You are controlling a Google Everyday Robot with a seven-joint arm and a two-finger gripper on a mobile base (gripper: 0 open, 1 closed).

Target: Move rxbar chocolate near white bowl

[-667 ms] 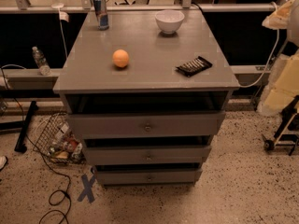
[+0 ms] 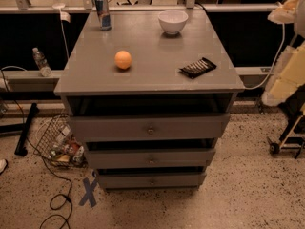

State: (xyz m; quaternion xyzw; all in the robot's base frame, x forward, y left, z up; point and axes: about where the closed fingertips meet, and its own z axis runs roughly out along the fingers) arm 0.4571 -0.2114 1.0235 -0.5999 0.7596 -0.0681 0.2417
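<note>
Rxbar chocolate (image 2: 198,67), a small flat rectangular bar in a black wrapper with white lettering, is lying askew near the front right corner of the grey cabinet top (image 2: 152,46). We are seeing the small round white bowl (image 2: 172,21) standing upright toward the back edge, well apart from the rxbar chocolate. A round orange ball (image 2: 123,59) is resting left of the middle, and a tall blue-silver can (image 2: 102,13) is standing at the back left corner. Below the top, three grey drawers (image 2: 150,129) are sitting slightly pulled out. A wire basket (image 2: 59,140) of clutter is sitting on the speckled floor at the left, beside a blue tape cross (image 2: 89,192). Our gripper is partly in view at the right edge, and it is spread wide open.
</note>
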